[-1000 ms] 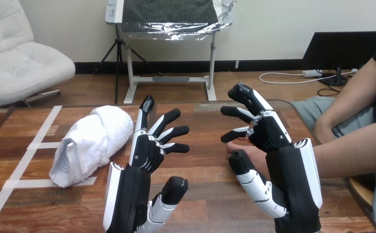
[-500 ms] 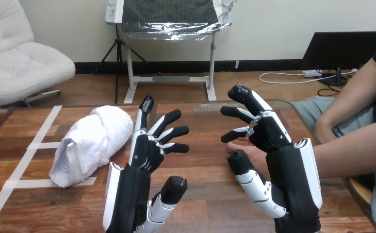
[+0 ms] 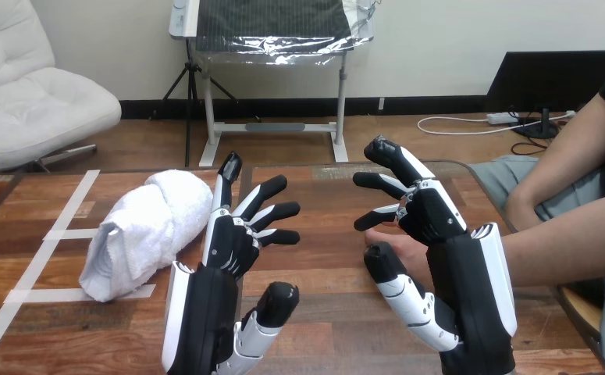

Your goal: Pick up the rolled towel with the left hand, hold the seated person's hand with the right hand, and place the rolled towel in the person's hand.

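A white rolled towel lies on the wooden table at the left, partly over strips of pale tape. My left hand is raised just right of the towel, fingers spread and straight, holding nothing. My right hand is up at the right with its fingers loosely extended. The person's hand rests on the table behind and under my right hand, mostly hidden by it; I see no robot finger curled round it. The person's forearm comes in from the right edge.
Pale tape strips mark the table's left part. The table's far edge runs just behind the towel and my fingertips. The person's other arm and their knee are at the right, beyond the table's corner.
My left hand has hardly moved and is still at the same height. My right hand has hardly moved either. The towel and the person's hand are unmoved.
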